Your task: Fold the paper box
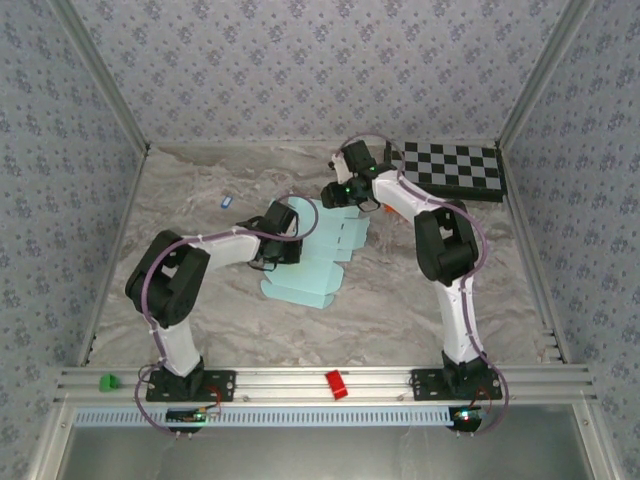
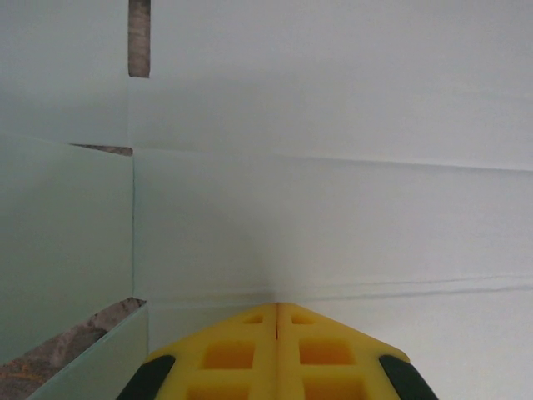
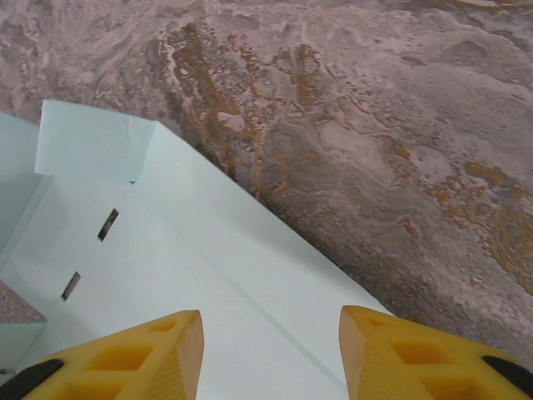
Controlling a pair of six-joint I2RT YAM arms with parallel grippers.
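**A:** Start big. Where does the job stand?

**B:** On the marbled bench [image 1: 470,290] the paper box [image 1: 312,272] lies near the middle, between the two arms. It is a pale turquoise die-cut sheet, spread mostly flat. I see crease lines across its panels and tabs along its right edge. No walls stand up and nothing is tucked, so I judge the folding barely begun. Nearly all the creasing and closing is left.

**A:** Anything else sizeable?

**B:** A black-and-white checkerboard [image 1: 455,170] sits in the far right corner, well apart from the sheet.

**A:** Now the claws.

**B:** The left claw [image 2: 277,310] is clenched, its yellow fingers pressed together along a thin seam. Its tips are at a crease on a broad panel. I see no card between them, and whether they press on the sheet I cannot tell.

**A:** And the other one?

**B:** The right claw [image 3: 271,321] is released, with a wide gap between its fingers. It hangs over the sheet's far right edge, with card and bare bench showing through the gap. It grasps nothing.

**A:** Smallest details?

**B:** Two short slits [image 3: 107,224] are cut in the panel by that edge.
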